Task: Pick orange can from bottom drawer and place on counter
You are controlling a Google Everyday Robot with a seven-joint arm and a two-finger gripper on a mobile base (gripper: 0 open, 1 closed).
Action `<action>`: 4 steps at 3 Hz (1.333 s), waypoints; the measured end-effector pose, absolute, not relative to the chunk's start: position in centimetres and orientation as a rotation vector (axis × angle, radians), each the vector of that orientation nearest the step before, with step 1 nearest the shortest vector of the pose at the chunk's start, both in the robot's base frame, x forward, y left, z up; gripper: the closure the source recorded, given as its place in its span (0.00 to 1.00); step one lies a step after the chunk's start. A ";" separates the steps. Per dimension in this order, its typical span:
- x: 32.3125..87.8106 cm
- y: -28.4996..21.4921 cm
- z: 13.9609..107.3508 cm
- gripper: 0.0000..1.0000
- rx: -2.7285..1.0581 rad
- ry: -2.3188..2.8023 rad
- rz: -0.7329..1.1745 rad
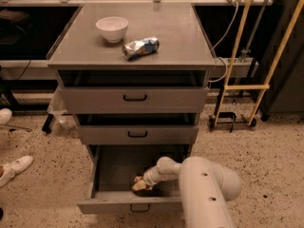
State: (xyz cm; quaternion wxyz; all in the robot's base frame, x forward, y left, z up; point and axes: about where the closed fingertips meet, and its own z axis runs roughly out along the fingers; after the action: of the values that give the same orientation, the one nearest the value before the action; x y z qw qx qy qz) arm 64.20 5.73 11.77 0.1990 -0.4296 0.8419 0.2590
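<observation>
No writing, brand or number can be read anywhere in this view. The silver-and-blue can [140,47] on the counter [175,37] shows only patches of colour, and the orange can [137,186] in the bottom drawer [109,205] shows only glints. The gripper [145,180], down inside that open drawer right at the orange can, carries no legible marking, nor do the drawer fronts.

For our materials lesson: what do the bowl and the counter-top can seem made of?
White bowl: probably glazed ceramic, smooth and glossy. Silver-and-blue can: thin metal, shiny and dented. The gripper is in the bottom drawer, by the orange can.
</observation>
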 end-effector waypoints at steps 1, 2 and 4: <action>64.3 5.8 12.5 0.61 -1.200 2.337 0.765; 67.8 5.6 16.9 0.84 -1.195 2.254 0.837; 69.9 1.5 27.1 1.00 -1.265 2.155 0.928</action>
State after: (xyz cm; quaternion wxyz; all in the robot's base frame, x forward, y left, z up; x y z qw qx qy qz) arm 69.89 1.47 27.06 0.2356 -0.4613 0.7856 0.3384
